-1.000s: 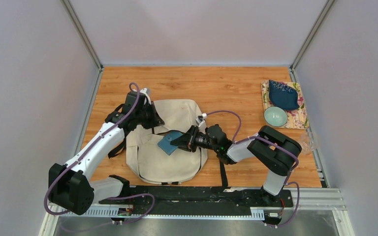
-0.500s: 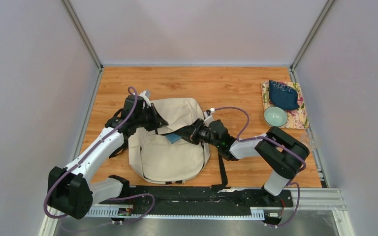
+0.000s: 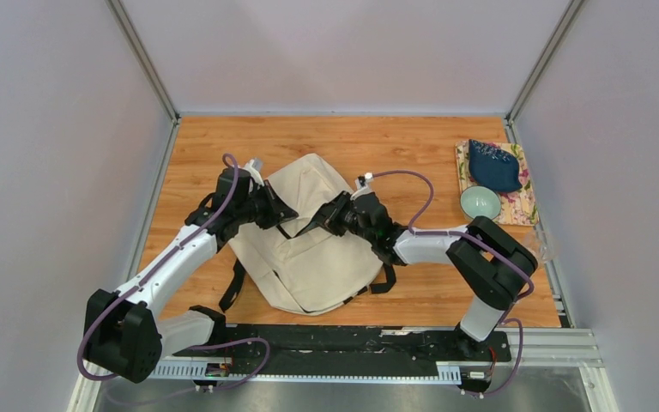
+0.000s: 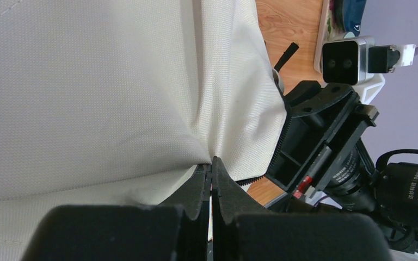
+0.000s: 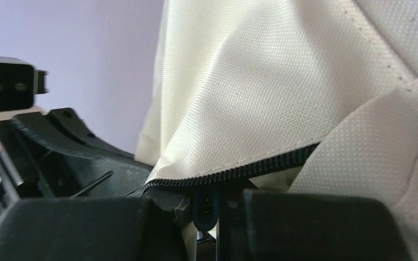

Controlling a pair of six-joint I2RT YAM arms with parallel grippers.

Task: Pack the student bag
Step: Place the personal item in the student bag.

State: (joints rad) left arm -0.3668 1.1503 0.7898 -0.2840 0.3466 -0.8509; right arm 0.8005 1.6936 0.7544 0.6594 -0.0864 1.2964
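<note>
The student bag is a large cream canvas backpack lying tilted mid-table, with black straps trailing at its near edge. My left gripper is shut, pinching a fold of the bag's fabric at the edge of the opening; its tips meet on the cloth. My right gripper faces it at the black zipper edge of the bag. Its jaws are shut on a thin dark blue wallet edge. The rest of the wallet is hidden under the canvas.
On a floral mat at the far right lie a dark blue pouch and a pale teal bowl. A clear plastic piece sits by the right wall. Enclosure walls stand on three sides.
The right gripper has pushed the blue wallet up and left into the bag's opening, and it no longer shows from above. The bag has been dragged and turned, its top now pointing far-left.
</note>
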